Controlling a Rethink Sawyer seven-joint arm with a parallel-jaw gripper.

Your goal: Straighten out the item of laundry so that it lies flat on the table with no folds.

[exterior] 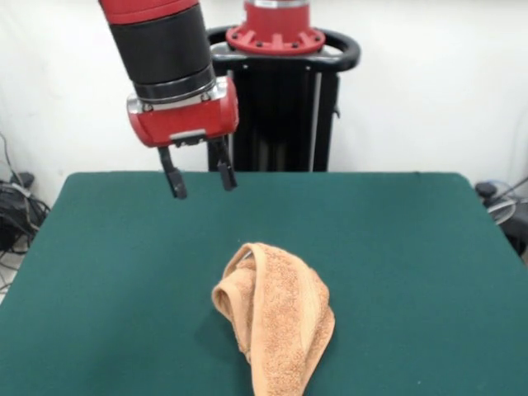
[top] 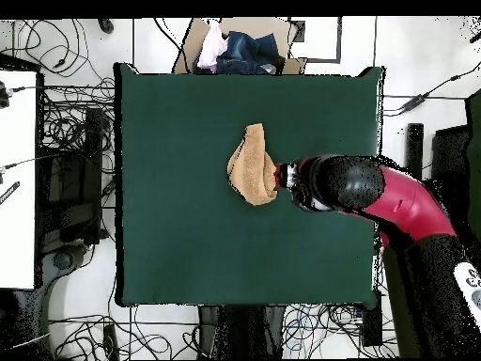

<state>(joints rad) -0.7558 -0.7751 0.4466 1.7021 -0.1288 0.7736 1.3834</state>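
We see the towel (exterior: 276, 318) lying bunched on the table (exterior: 107, 272), an orange-tan terry cloth rolled and folded over itself into a long lump. In the front view it is wide and rounded at its upper end, where a fold curls over like a collar, and it narrows to a point that runs off the picture's bottom edge, so its tip is cut off there. In the overhead view the towel (top: 253, 164) sits near the middle of the table (top: 169, 235), well clear of all four edges. We cannot make out any woven bands or a label among the folds.

The gripper (exterior: 199, 178) hangs in the air above the green top, touching nothing. Its two dark fingers (exterior: 174, 177) stand apart with a clear gap between them, released and empty.

From above, the arm's black and red wrist (top: 343, 183) covers the gripper, and it appears just beside the towel's edge; we cannot tell the height from that view.
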